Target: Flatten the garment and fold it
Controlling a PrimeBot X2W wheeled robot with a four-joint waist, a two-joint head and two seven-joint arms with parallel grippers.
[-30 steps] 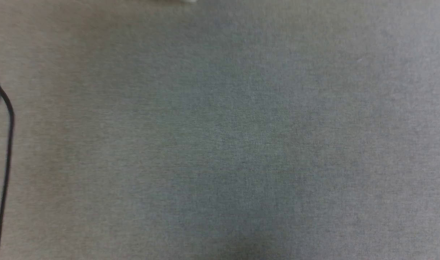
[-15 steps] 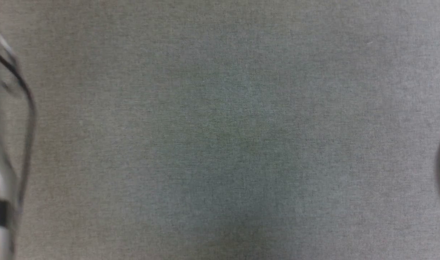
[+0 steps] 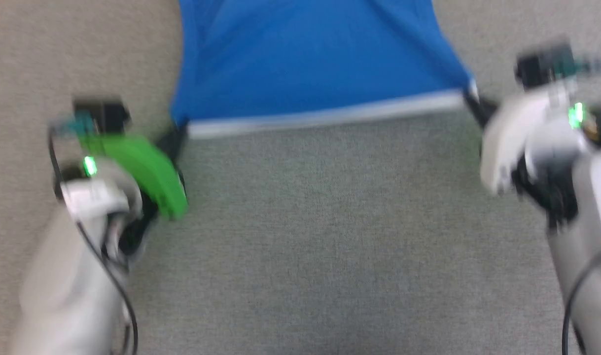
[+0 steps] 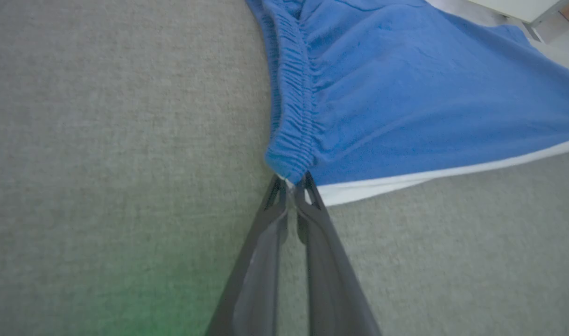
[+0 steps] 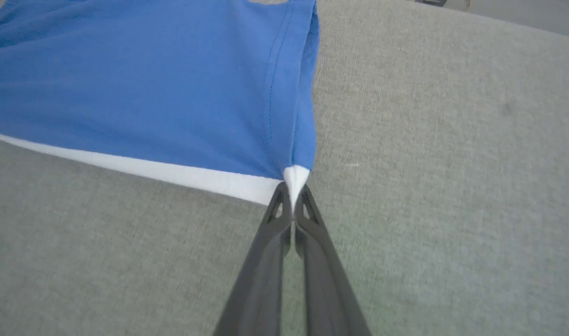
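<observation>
This looks like a robot test room or lab rather than a home, though little of the room can be seen. The counter (image 3: 330, 236) is covered in plain grey woven cloth, and 1 blue garment (image 3: 310, 59) lies on it. 2 pale machine arms, the left arm (image 3: 68, 286) and the right arm (image 3: 583, 231), carry exposed black cable (image 3: 105, 264) and glowing green lamps (image 3: 88, 166). In the right wrist view the counter's edge gives way to a pale smooth floor (image 5: 545, 11). In the left wrist view a white furniture edge (image 4: 513, 4) stands beyond the counter.
</observation>
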